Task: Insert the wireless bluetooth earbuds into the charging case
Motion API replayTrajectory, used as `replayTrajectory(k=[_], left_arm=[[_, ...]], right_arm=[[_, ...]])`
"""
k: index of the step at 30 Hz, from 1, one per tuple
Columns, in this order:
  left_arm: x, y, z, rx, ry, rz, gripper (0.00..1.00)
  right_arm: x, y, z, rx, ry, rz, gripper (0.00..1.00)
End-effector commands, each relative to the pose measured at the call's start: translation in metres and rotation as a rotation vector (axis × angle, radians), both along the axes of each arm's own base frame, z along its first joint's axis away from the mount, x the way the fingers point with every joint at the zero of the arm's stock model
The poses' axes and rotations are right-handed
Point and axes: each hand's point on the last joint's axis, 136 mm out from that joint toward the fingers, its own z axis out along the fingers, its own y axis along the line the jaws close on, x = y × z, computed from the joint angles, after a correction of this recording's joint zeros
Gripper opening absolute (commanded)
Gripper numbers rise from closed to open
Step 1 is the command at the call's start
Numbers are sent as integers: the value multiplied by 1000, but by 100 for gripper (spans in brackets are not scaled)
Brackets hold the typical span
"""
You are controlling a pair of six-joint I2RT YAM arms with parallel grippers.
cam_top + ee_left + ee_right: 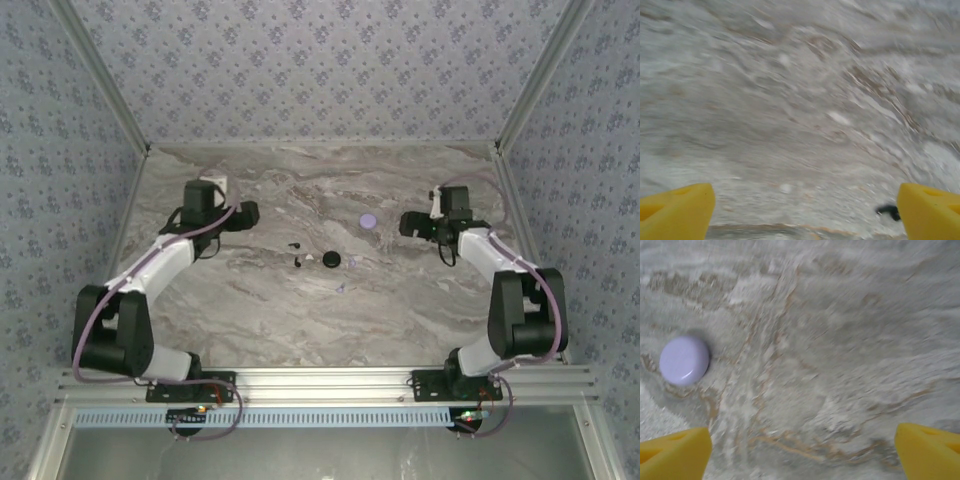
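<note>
Lying loose near the centre of the marble desk (250,320), as seen in the top view with 12 o'clock at the far edge:

Earbuds, two, tiny and black, close together but not touching. The far earbud (294,246) comes first, and the near earbud (298,262) sits at 6 o'clock of it. Both rest on bare marble, clear of either tool.

Black round disc (331,260), one. It lies flat at 3 o'clock of the near earbud, near it and apart.

Pale fleck (311,259), one, between the near earbud and the black round disc. It is too small to identify.

Lilac round disc (368,220), one, at 1 o'clock of the black round disc and apart from it. In the right wrist view the lilac round disc (684,360) lies at 9 o'clock, smooth and glossy on top.

Arms, two, black and white, with their bases at 6 o'clock.

Left tool (245,213), one, at 10 o'clock of the far earbud and near it. In the left wrist view the left tool (805,210) has its two yellow fingers spread wide with blurred marble between them, holding nothing. A black speck (888,210), one, lies just beside the finger at 4 o'clock. It looks like an earbud, but which of the two cannot be told.

Right tool (408,222), one, at 3 o'clock of the lilac round disc and near it. In the right wrist view the right tool (802,450) also has its two yellow fingers spread wide, empty over bare marble.
</note>
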Motion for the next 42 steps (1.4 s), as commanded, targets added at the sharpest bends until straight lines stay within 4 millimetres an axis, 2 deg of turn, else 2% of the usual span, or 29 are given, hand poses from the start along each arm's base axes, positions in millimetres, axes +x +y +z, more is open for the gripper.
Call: replayTrajectory(k=[1,7,9,10,13,14,16,23,34,42], left_arm=[[-2,-41,-4,4,93,-107,88],[21,-118,-13,0,158,-263,73],[29,-139,-20,-5,188,-300,69],[31,-150,-24,-7,202,-322,67],[39,-173,-33,-18,233,-362,61],[41,-179,-38,-25,247,-371,59],[44,-189,-45,-32,269,-386,58],[45,-203,-64,-41,328,-410,51],[34,-191,-81,-2,361,-391,49],[29,-184,-86,9,368,-378,48]], right_arm=[[-6,26,-6,47,100,62,90],[6,51,-18,66,156,85,73],[11,55,-22,73,177,81,64],[13,57,-24,75,187,82,55],[21,61,-30,75,221,73,42],[20,61,-36,71,243,72,39],[32,66,-32,73,233,80,37],[46,76,-49,67,291,93,34],[63,99,-66,67,342,152,32],[71,132,-67,90,351,267,32]])
